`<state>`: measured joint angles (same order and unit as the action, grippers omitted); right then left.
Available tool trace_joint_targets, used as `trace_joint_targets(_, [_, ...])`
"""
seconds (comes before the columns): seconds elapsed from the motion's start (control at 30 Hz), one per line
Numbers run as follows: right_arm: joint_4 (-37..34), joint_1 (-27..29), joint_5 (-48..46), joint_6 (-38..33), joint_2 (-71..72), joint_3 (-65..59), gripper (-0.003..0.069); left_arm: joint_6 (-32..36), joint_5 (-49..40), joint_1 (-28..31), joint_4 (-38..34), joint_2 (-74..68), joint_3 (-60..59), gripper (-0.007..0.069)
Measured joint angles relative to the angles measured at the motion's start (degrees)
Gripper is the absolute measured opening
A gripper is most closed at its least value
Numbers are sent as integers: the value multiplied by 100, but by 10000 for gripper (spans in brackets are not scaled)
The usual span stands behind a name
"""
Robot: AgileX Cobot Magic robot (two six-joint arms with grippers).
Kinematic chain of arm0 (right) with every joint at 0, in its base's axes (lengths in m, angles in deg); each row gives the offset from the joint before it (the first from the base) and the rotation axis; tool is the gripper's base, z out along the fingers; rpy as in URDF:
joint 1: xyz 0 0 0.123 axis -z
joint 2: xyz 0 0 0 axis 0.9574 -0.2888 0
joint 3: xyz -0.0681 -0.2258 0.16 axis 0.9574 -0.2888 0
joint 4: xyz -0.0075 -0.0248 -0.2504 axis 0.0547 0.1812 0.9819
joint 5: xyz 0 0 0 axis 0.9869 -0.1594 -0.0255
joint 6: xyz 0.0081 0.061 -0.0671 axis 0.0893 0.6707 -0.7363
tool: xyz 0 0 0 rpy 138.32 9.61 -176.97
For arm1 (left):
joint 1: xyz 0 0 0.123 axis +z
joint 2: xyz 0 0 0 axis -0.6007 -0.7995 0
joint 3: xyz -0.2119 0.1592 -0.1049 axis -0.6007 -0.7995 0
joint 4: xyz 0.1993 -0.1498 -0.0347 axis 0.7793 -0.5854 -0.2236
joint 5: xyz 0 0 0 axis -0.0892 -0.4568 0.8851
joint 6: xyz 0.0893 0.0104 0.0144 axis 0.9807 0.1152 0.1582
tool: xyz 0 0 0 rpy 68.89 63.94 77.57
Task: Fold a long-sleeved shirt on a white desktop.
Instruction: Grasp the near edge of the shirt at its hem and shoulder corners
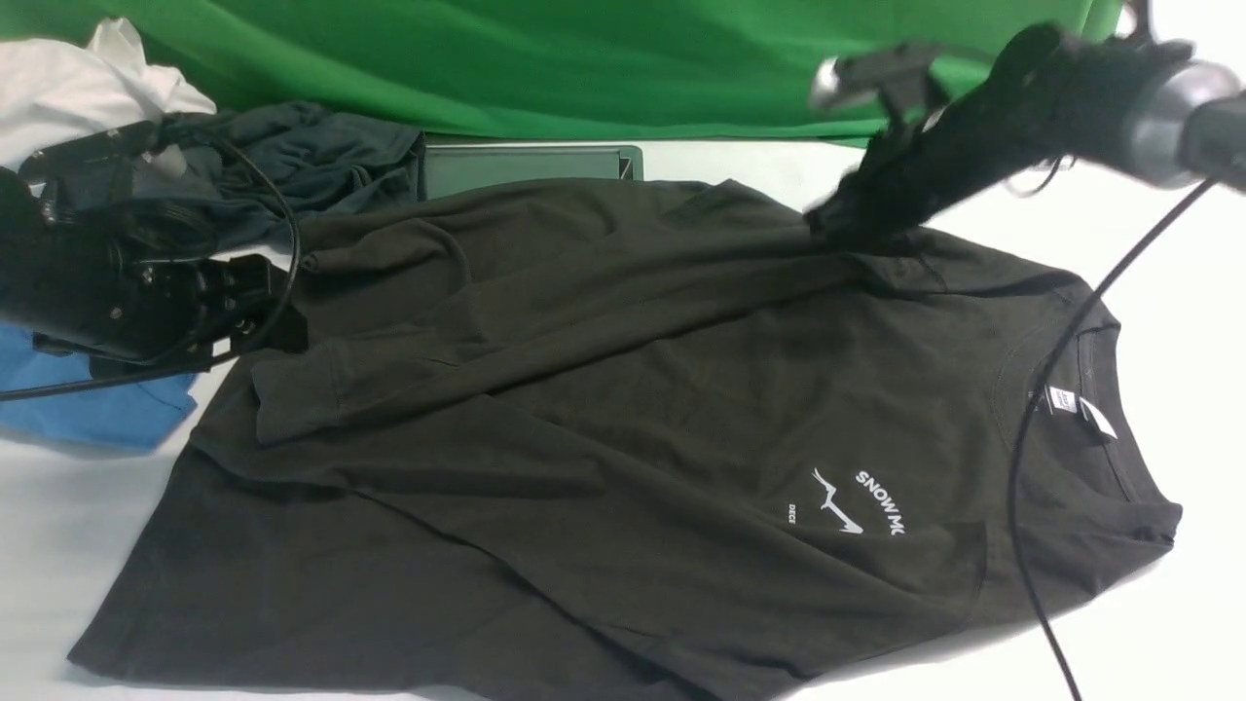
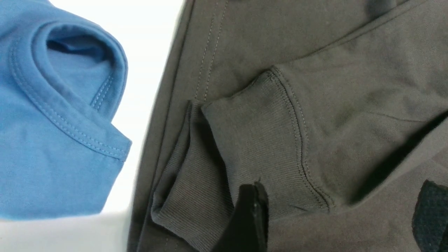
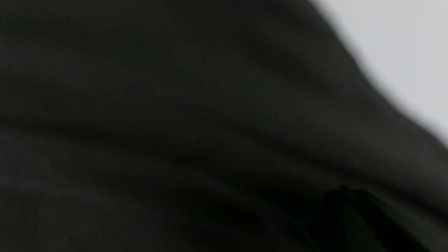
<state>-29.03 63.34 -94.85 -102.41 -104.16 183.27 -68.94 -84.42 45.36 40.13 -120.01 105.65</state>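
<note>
The shirt (image 1: 623, 409) lies flat, print up, on the desktop (image 1: 58, 526), reaching from the left gripper (image 1: 282, 331) at its hem end to the right gripper (image 1: 842, 222) at its far shoulder. Left jaws: open and low over the cloth. One finger (image 2: 248, 217) sits at the end of a ribbed cuff (image 2: 259, 140), and the sleeve runs between the jaws. Right jaws: closed. Cloth rises to their tips, so they are judged to pinch the shoulder, though the right wrist view is too blurred to confirm. Step in hand, as judged: laying a sleeve across the body before the main folds. Close the left jaws on the cuff alone, not on the body layer beneath. Lift only enough to free it, then keep the sleeve taut against the right pinch so it lies straight and without ridges. Release once the cuff is flat inside the body outline. Edges: the stitched hem runs just outboard of the left jaws. A blue garment (image 2: 52, 140) lies just beyond it, apart from the shirt; do not snag it. A grey garment (image 1: 321, 156) and a hatch (image 1: 526, 166) lie beyond the left jaws. A cable (image 1: 1022, 438) from the right arm hangs across the collar and could drag cloth. Open desktop lies outboard of the right jaws.
</note>
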Motion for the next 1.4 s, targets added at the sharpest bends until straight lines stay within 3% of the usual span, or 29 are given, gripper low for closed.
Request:
trace_joint_targets(0.3, [215, 64, -641, -1, 274, 6, 24, 0, -82, 0, -6, 0, 0, 587])
trace_joint_targets(0.6, [215, 63, 341, 405, 363, 125, 29, 0, -100, 0, -6, 0, 0, 587])
trace_joint_targets(0.87, [232, 78, -713, 409, 6, 109, 33, -4, -104, 0, -6, 0, 0, 587])
trace_joint_targets(1.2, [-716, -29, 80, 307, -39, 119, 37, -4, -252, 0, -6, 0, 0, 587])
trace_joint_targets(1.4, [-830, -355, -295, 189, -264, 113, 40, -13, -280, 27, 19, 19, 14, 587])
